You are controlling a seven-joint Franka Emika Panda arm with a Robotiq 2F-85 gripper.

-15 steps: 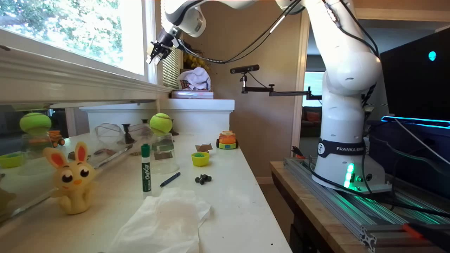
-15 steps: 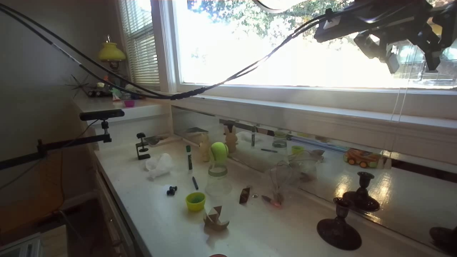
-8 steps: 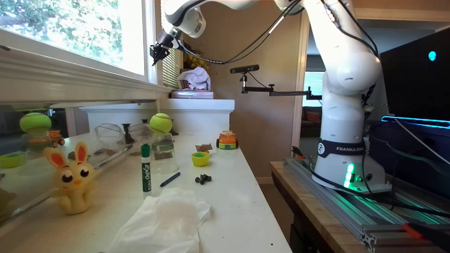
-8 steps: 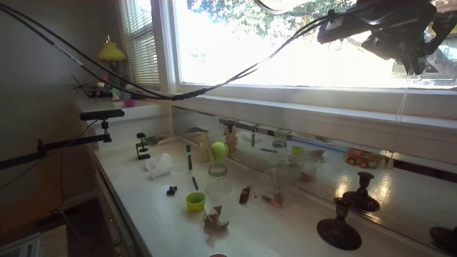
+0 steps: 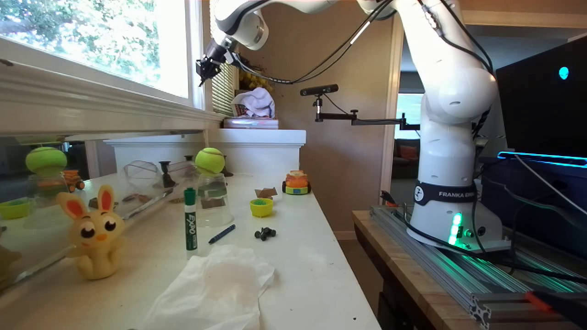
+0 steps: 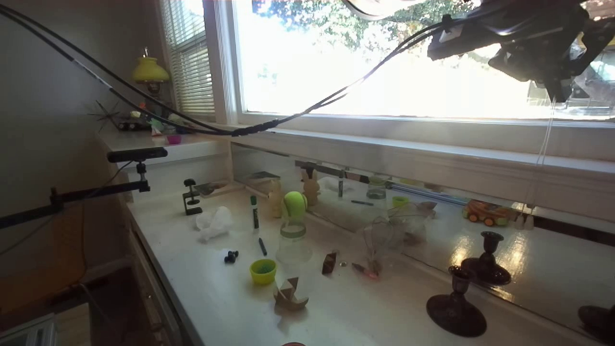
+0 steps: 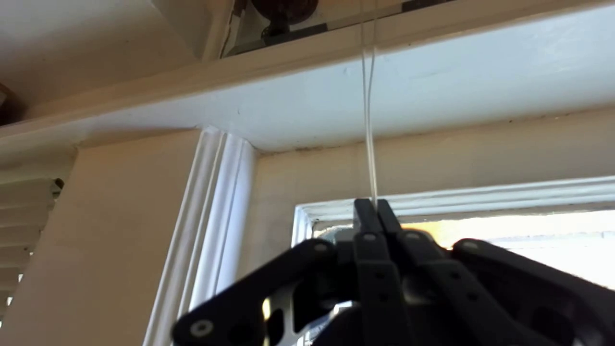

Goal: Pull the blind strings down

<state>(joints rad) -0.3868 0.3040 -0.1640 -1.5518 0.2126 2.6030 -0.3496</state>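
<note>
Wrist view: fingers of gripper [image 7: 375, 202] pressed together, pinching blind strings [image 7: 368, 113] at tips. From there strings reach toward 12 o'clock across windowsill [image 7: 461, 86], long axis near vertical. Two pale, very thin strands, close together at grip, slightly parted farther off, faint at top edge.
In exterior view: strings [image 6: 545, 139] hang below gripper [image 6: 557, 98], pointing toward 7 o'clock, whitish, fine.
In exterior view: gripper [image 5: 202, 82] at 10 o'clock, near window frame [image 5: 196, 41]; strings too thin to make out.
</note>
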